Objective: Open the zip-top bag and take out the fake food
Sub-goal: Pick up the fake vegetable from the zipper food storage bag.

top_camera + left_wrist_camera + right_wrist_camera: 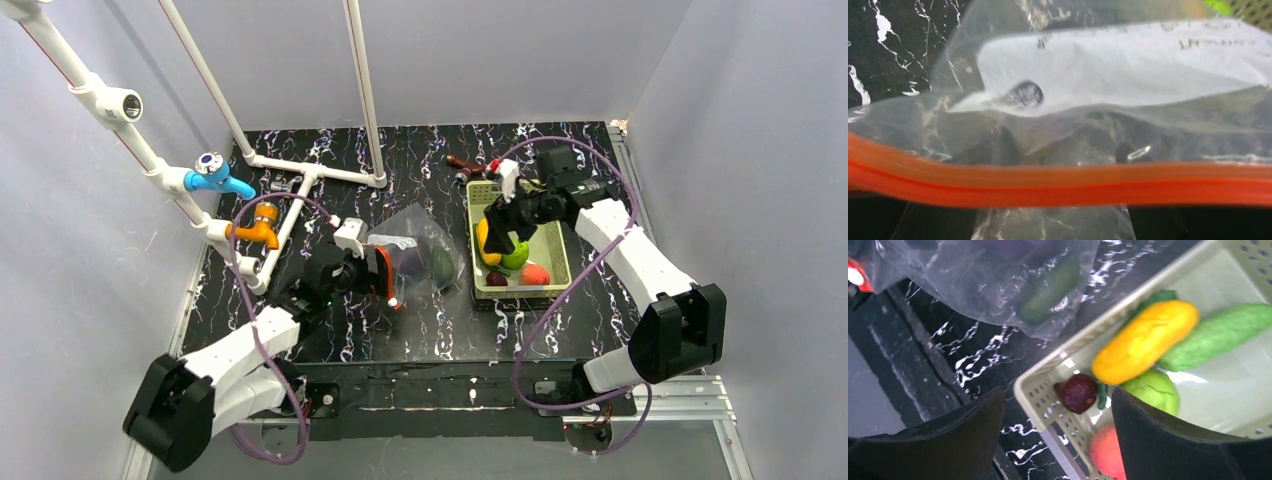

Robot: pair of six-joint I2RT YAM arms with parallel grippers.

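The clear zip-top bag (425, 235) lies mid-table, its red-orange zipper strip (1063, 182) running across the left wrist view. A purple eggplant (406, 262) and a dark avocado (1048, 290) are still inside it. My left gripper (372, 268) is at the bag's zipper end. Its fingers (998, 147) stand apart and show through the plastic. My right gripper (1057, 392) hangs open and empty over the near-left corner of the yellow-green basket (1063, 360). In the basket lie a yellow piece (1145, 340), a green cucumber (1215, 335), a green round fruit (1153, 390), a tomato (1108, 452) and a dark red piece (1078, 392).
A white pipe frame (300, 170) with a blue fitting (215, 178) and an orange fitting (258, 230) stands at the back left. A brown object with a handle (462, 163) lies behind the basket (560, 250). Grey walls close in both sides.
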